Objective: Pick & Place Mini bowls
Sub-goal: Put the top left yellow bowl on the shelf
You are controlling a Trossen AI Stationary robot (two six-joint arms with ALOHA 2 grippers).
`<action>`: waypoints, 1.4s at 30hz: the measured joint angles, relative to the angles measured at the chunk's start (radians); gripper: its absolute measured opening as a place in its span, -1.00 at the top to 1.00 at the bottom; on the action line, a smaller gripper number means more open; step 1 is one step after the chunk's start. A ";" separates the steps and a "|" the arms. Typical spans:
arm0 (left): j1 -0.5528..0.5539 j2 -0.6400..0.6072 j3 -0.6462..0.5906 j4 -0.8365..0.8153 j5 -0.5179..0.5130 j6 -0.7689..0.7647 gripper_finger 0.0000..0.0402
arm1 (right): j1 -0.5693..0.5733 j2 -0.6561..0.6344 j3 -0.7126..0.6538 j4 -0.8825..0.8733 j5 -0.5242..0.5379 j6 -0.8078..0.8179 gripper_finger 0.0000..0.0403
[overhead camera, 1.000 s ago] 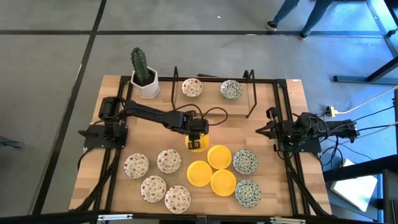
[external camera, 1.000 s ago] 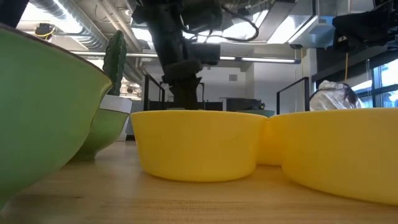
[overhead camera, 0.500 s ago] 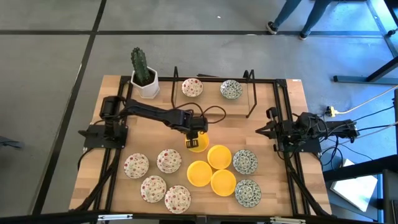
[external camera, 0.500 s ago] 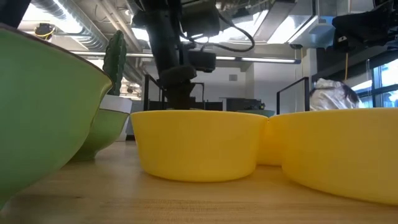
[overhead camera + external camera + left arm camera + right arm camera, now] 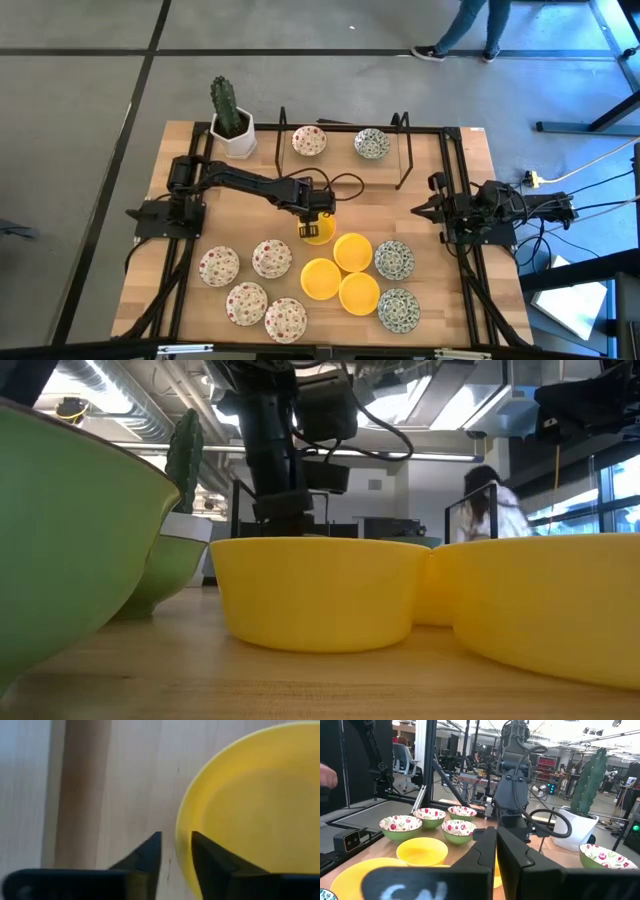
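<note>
Several mini bowls lie on the wooden table: yellow ones (image 5: 352, 251) in the middle, red-speckled ones (image 5: 246, 303) at the near left, green-grey ones (image 5: 394, 259) at the near right, and two (image 5: 309, 140) at the far edge. My left gripper (image 5: 314, 228) points steeply down over one yellow bowl (image 5: 320, 236). It is open, with its fingers (image 5: 176, 851) on either side of that bowl's rim (image 5: 181, 840). In the low view a nearer yellow bowl (image 5: 320, 590) hides its fingertips. My right gripper (image 5: 496, 840) waits shut and level at the table's right edge (image 5: 420, 210). My left gripper comes from above, with one finger (image 5: 212, 862) inside the yellow bowl and the other (image 5: 149, 856) outside its rim. Bare wood shows between the outer finger and the rim. I cannot tell whether the inner finger touches the bowl. The bowl rests flat on the table.
A white pot with a green cactus (image 5: 232, 120) stands at the far left corner. A black wire frame (image 5: 402, 150) stands along the far edge. Other yellow bowls crowd the near right side of the one under my left gripper. A person (image 5: 470, 25) walks beyond the table.
My left gripper has sunk a little toward the yellow bowl; in the low view its wrist stands lower than before. The bowls have stayed in place. The person beyond the table has walked toward the left.
</note>
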 joint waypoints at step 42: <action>0.319 0.094 0.552 -0.159 0.034 0.082 0.98 | 0.000 0.000 0.000 0.000 0.000 -0.004 0.91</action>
